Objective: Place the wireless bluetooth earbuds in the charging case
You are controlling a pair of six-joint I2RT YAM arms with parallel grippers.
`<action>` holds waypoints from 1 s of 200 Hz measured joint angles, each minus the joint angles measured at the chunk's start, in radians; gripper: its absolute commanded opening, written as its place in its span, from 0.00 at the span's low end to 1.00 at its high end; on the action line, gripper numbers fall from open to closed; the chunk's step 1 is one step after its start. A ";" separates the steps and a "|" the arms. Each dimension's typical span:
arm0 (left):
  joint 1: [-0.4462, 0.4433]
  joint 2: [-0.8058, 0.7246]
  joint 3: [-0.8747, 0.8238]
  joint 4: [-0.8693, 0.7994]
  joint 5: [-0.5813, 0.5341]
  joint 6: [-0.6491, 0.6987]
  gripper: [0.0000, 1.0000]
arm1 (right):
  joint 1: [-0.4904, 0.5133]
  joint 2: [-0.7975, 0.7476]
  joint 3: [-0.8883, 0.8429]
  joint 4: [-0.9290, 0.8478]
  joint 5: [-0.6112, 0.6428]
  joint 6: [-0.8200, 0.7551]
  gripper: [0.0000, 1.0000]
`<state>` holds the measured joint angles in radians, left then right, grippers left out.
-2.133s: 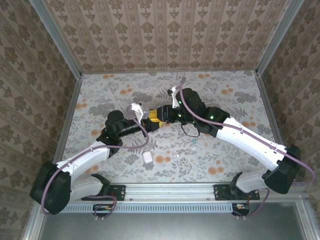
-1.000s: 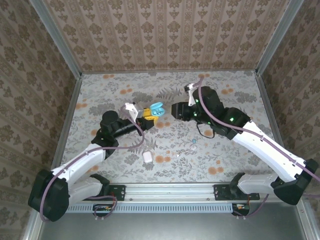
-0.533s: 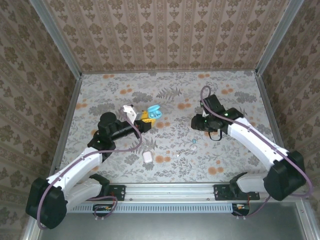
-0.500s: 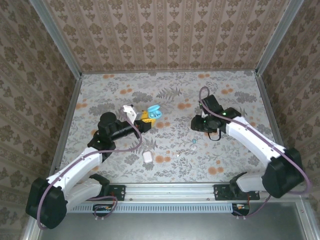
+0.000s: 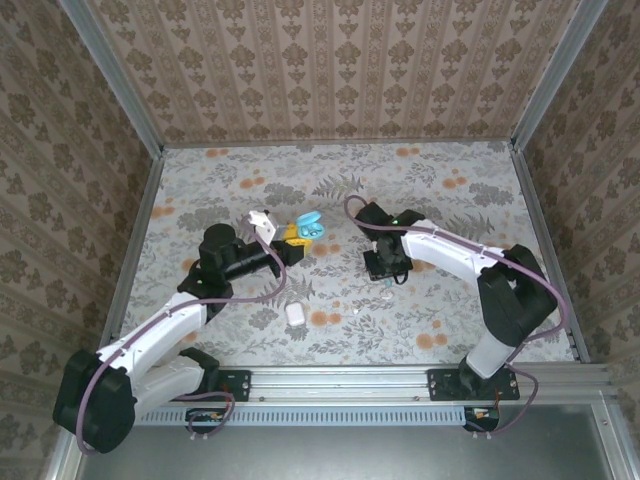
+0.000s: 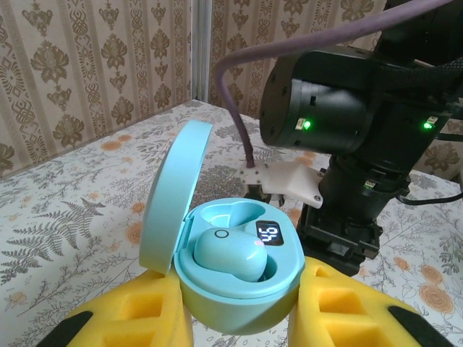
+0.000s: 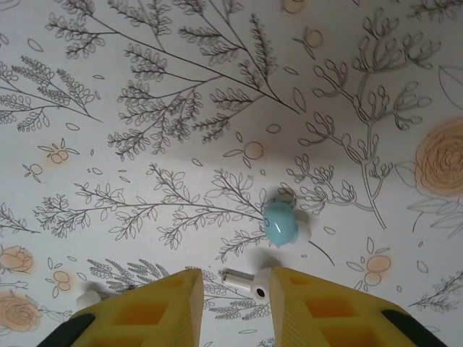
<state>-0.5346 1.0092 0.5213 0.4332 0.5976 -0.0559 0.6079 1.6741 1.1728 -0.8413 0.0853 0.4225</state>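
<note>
Teal case (image 6: 231, 298) pinched between yellow foam pads (image 6: 340, 312) of left gripper (image 6: 242, 318), lid up, raised off bench (image 7: 145, 87); one teal bud (image 6: 230, 254) seated inside. Right gripper (image 7: 237, 289) pointing down at bench, jaws narrowly spread, white bud (image 7: 246, 284) lying flat between them. Loose teal bud (image 7: 280, 223) just beyond. White case (image 5: 295, 312) near left arm.

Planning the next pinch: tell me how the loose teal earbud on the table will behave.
The teal earbud looks rounded and glossy, so it may roll or slip out when pinched. It looks tiny, probably light and easily nudged.
</note>
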 measured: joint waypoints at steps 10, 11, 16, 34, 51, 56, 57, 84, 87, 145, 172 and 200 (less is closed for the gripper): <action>0.000 0.000 -0.001 0.000 0.000 0.000 0.25 | 0.004 0.020 0.011 -0.016 0.019 -0.016 0.31; 0.000 0.000 -0.002 0.000 0.000 0.000 0.25 | 0.003 0.023 0.011 -0.017 0.021 -0.018 0.31; 0.000 0.000 -0.002 0.000 0.000 0.000 0.25 | 0.003 0.033 0.015 -0.026 0.030 -0.027 0.31; 0.000 0.000 -0.008 0.000 0.000 0.000 0.25 | 0.003 0.078 0.025 -0.061 0.060 -0.054 0.31; 0.000 0.000 -0.016 0.000 0.000 0.000 0.24 | 0.003 0.114 0.037 -0.087 0.077 -0.073 0.30; 0.000 0.000 -0.019 0.000 0.000 0.000 0.24 | 0.003 0.124 0.041 -0.092 0.082 -0.079 0.30; 0.000 0.000 -0.019 0.000 0.000 0.000 0.24 | 0.003 0.125 0.041 -0.092 0.082 -0.080 0.30; 0.000 0.000 -0.028 0.000 0.000 0.000 0.24 | 0.003 0.145 0.054 -0.109 0.096 -0.103 0.30; 0.000 0.000 -0.028 0.001 0.000 0.000 0.24 | 0.003 0.146 0.057 -0.110 0.096 -0.106 0.30; 0.000 0.000 -0.030 0.001 0.000 0.000 0.24 | 0.009 0.180 0.102 -0.114 0.107 -0.125 0.30; 0.000 0.000 -0.031 0.001 0.000 0.000 0.24 | 0.012 0.196 0.108 -0.114 0.107 -0.133 0.31; 0.000 -0.001 -0.031 0.001 0.000 0.000 0.24 | 0.015 0.203 0.108 -0.113 0.107 -0.136 0.32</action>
<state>-0.5346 1.0084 0.4908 0.4339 0.5972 -0.0559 0.6228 1.8771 1.2812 -0.9546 0.1925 0.2867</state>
